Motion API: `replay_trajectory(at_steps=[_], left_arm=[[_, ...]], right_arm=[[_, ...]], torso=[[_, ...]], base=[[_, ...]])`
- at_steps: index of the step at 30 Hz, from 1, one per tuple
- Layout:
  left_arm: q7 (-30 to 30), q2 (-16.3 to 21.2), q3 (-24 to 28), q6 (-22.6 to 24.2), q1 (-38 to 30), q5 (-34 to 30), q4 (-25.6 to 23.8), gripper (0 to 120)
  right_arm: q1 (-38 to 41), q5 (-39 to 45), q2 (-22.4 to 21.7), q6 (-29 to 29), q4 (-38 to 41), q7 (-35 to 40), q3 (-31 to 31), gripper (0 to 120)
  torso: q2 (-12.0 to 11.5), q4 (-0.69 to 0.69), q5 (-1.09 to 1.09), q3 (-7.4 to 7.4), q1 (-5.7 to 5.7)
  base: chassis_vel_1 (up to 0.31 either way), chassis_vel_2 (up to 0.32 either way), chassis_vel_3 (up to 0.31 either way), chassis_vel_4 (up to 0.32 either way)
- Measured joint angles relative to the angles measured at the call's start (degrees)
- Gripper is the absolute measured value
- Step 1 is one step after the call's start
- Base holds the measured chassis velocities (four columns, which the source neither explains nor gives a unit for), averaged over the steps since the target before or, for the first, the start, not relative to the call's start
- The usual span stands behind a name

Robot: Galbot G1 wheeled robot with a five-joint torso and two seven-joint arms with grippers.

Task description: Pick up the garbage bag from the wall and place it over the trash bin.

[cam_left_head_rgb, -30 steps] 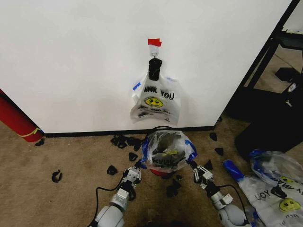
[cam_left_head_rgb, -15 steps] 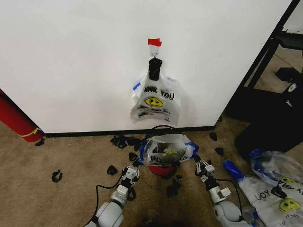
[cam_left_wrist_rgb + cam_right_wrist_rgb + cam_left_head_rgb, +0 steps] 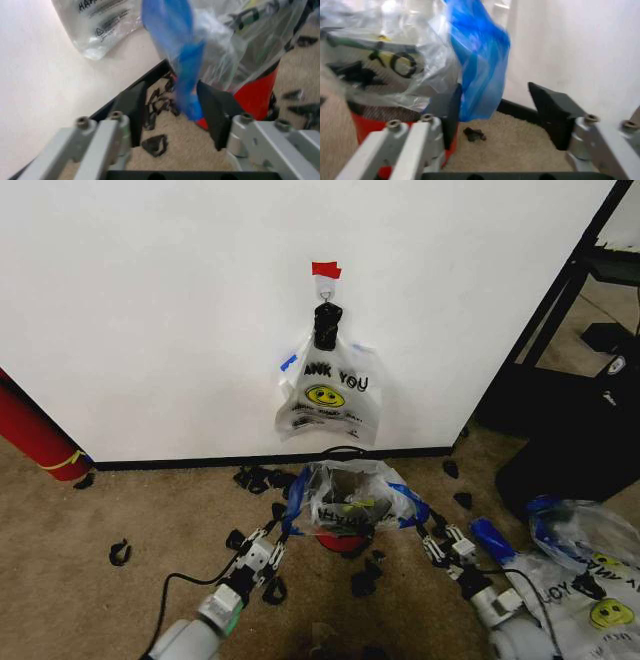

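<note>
1. Garbage bag (image 3: 352, 498): draped over the trash bin (image 3: 338, 538) on the carpet, just before the wall (image 3: 150, 310).
2. Left gripper (image 3: 262, 552): low beside the bin; jaws spread, blue bag handle (image 3: 186, 71) hanging loose between them, ungripped.
3. Right gripper (image 3: 447, 545): opposite side; jaws likewise parted around the other blue handle (image 3: 479, 63), not clamped.
4. Risk: handle snagging on a finger during withdrawal, dragging the thin bag off the rim or tipping the light bin.
5. Bunch of similar bags (image 3: 328, 392): hanging on the wall hook.
</note>
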Motion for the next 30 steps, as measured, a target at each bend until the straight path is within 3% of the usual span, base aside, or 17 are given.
replay_trajectory(at_steps=[10,13,16,17,20,23,25,28,29,30], left_arm=[[4.4,1.1,-5.4,-2.7,4.7,1.0,-4.6,82],[6.1,2.7,-7.3,-4.9,5.7,-2.8,-8.6,94],[6.3,4.3,-7.5,-5.1,0.5,-11.7,-11.6,100],[6.3,4.3,-7.5,-5.1,0.5,-11.7,-11.6,100],[6.7,6.6,-5.3,-2.5,-8.2,-24.4,-10.8,100],[9.4,8.4,0.4,0.2,-21.8,-33.9,-5.4,100],[10.0,8.7,1.9,0.6,-24.5,-35.0,-4.4,100],[12.3,8.8,11.6,3.5,-39.9,-38.7,2.2,100],[13.9,7.6,16.7,5.1,-47.7,-39.8,6.5,100],[13.9,7.6,16.7,5.1,-47.7,-39.8,6.5,100]], right_arm=[[-6.1,-0.8,-2.2,3.5,8.5,-7.5,5.1,90],[-6.8,5.8,-1.9,6.0,12.6,-13.6,6.8,98],[-5.0,11.5,-0.1,6.9,18.1,-8.9,6.6,100],[-5.0,11.5,-0.1,6.9,18.1,-8.9,6.6,100],[-2.4,12.3,2.5,5.2,23.2,1.1,5.5,100],[-1.9,10.2,5.6,3.4,27.9,8.3,5.8,100],[-1.9,9.3,6.1,3.1,28.6,9.4,5.9,100],[-2.2,2.4,9.3,1.8,32.2,16.5,7.5,100],[-2.3,-2.3,11.2,1.0,33.9,21.2,8.8,100],[-2.3,-2.3,11.2,1.0,33.9,21.2,8.8,100]], torso=[[0.0,0.0,0.0,0.0,0.0],[0.0,0.02,0.0,0.0,0.0],[0.0,0.0,-0.01,0.0,0.0],[0.0,0.0,-0.01,0.0,0.0],[0.0,0.04,0.02,0.01,0.01],[0.0,0.0,-0.04,0.02,0.02],[0.0,0.0,-0.02,0.02,0.01],[0.0,-0.01,-0.01,0.02,0.02],[0.0,-0.01,-0.01,0.02,0.02],[0.0,-0.01,-0.01,0.02,0.02]], base=[[0.0,0.0,0.0,0.0],[0.0,0.0,0.0,0.0],[0.0,0.0,0.0,0.0],[0.0,0.0,0.0,0.0],[0.0,0.0,0.0,0.0],[0.0,0.0,0.0,0.0],[0.0,0.0,0.0,0.0],[0.0,0.0,0.0,0.0],[0.0,0.0,0.0,0.0],[0.0,0.0,0.0,0.0]])
